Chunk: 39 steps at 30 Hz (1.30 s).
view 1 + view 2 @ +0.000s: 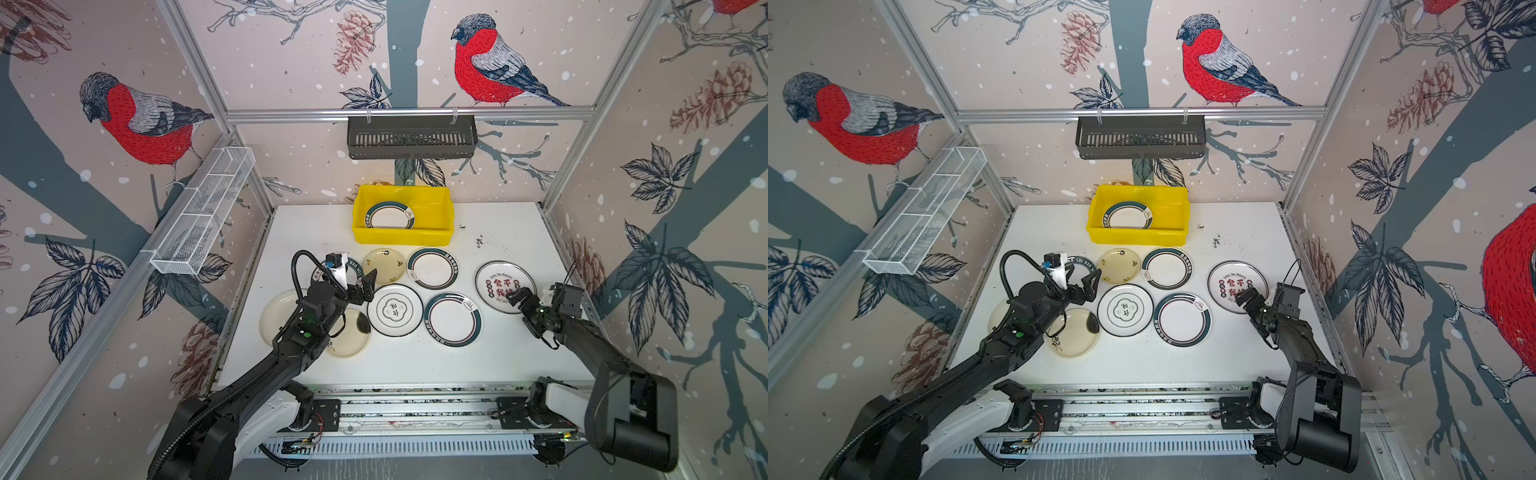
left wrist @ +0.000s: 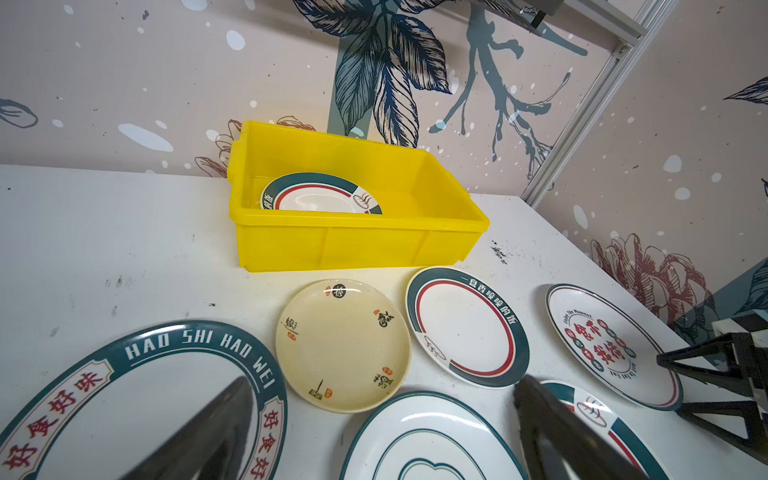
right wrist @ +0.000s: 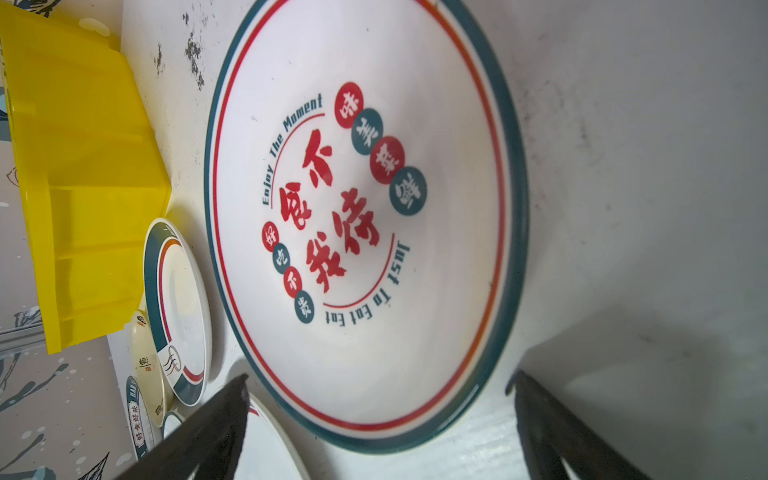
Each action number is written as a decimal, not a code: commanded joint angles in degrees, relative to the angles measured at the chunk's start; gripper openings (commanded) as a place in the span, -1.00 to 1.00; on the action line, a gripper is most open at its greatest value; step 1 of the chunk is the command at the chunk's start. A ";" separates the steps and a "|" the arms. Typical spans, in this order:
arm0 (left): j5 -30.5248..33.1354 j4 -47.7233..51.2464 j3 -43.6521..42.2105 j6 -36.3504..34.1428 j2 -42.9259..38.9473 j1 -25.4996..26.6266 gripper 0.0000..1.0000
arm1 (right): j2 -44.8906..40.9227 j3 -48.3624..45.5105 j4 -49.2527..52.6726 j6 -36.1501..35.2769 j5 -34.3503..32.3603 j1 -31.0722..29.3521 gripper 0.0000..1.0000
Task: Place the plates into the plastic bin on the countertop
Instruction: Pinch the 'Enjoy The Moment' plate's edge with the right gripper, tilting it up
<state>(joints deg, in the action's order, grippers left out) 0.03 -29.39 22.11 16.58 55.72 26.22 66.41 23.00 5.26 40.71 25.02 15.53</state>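
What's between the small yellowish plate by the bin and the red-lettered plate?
One teal-rimmed white plate lies flat on the countertop between them, clearest in the left wrist view.

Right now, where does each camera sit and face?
Top views: high at the front, looking down on the countertop and bin; both arms show.
Left wrist: on the left arm, facing the bin across the plates; open jaws at frame edge.
Right wrist: on the right arm, close above the red-lettered plate; open jaws.
Shared: both wrist views show bin and that plate.

Crowded plates (image 1: 395, 309) before open-topped bin (image 1: 401, 237)
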 commanded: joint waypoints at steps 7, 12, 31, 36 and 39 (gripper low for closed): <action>0.26 -0.96 0.43 0.47 0.97 0.06 0.94 | 0.96 -0.83 -3.98 1.18 -0.27 0.13 0.38; 0.68 0.66 1.27 0.03 0.88 0.06 0.94 | 3.12 0.50 -4.19 0.75 -1.64 0.12 0.13; -0.56 0.21 1.81 0.56 1.95 0.06 0.94 | 5.13 0.81 -6.45 2.87 -7.54 -0.06 -0.38; -0.10 0.66 1.71 0.30 1.38 0.06 0.94 | 7.31 0.99 -8.13 3.66 -7.64 -0.06 -0.43; -0.12 0.62 1.53 0.21 1.14 0.06 0.94 | 8.23 1.16 -8.80 3.94 -8.06 -0.05 -0.52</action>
<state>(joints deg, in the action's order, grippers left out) -0.01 -27.81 23.44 16.71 57.21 26.22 74.11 23.75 -1.63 43.70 18.04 15.51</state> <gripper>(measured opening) 0.970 0.246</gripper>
